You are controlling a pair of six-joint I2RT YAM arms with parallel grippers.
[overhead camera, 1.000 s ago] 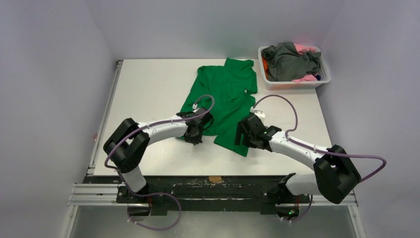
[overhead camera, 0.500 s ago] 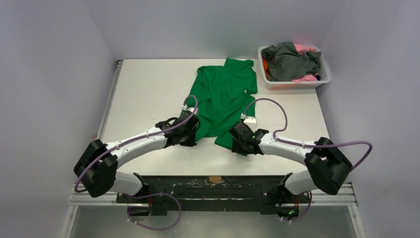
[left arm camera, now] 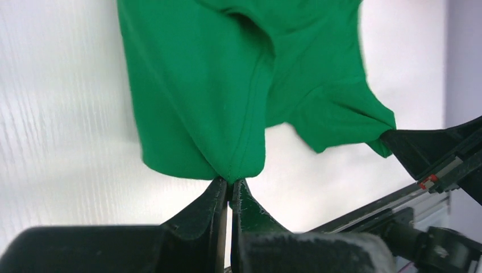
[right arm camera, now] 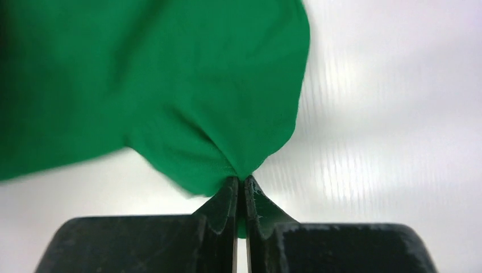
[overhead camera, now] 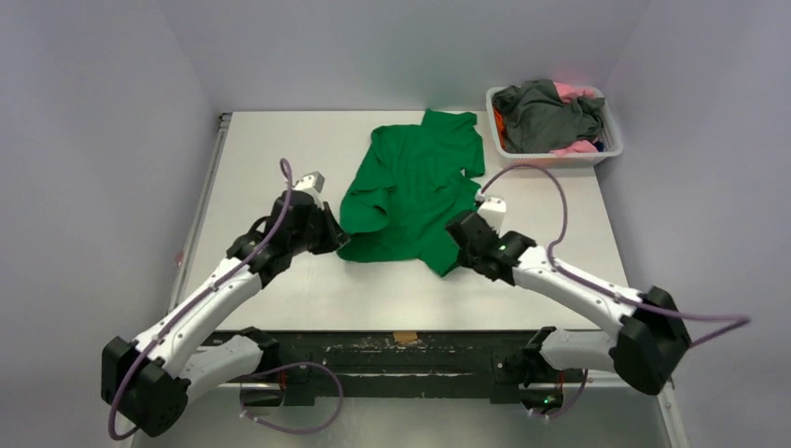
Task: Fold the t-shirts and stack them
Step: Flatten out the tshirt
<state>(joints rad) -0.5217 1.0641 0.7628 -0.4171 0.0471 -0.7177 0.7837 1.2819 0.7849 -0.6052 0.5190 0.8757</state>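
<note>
A bright green t-shirt (overhead camera: 410, 182) lies on the white table, collar end toward the right, its near side stretched between both grippers. My left gripper (overhead camera: 339, 240) is shut on the hem's near corner; in the left wrist view the fabric (left arm camera: 227, 85) bunches at the fingertips (left arm camera: 230, 183). My right gripper (overhead camera: 456, 250) is shut on the near sleeve, and green cloth (right arm camera: 170, 85) is pinched between its jaws (right arm camera: 240, 181). Dark grey (overhead camera: 546, 114), pink (overhead camera: 574, 91) and orange (overhead camera: 499, 121) t-shirts lie piled in the basket.
A white slatted basket (overhead camera: 597, 157) stands at the table's back right corner. The table's left edge has a metal rail (overhead camera: 207, 201). The right arm (left arm camera: 437, 153) shows at the right of the left wrist view.
My right gripper has shut on the near sleeve. The left arm lifted its corner.
</note>
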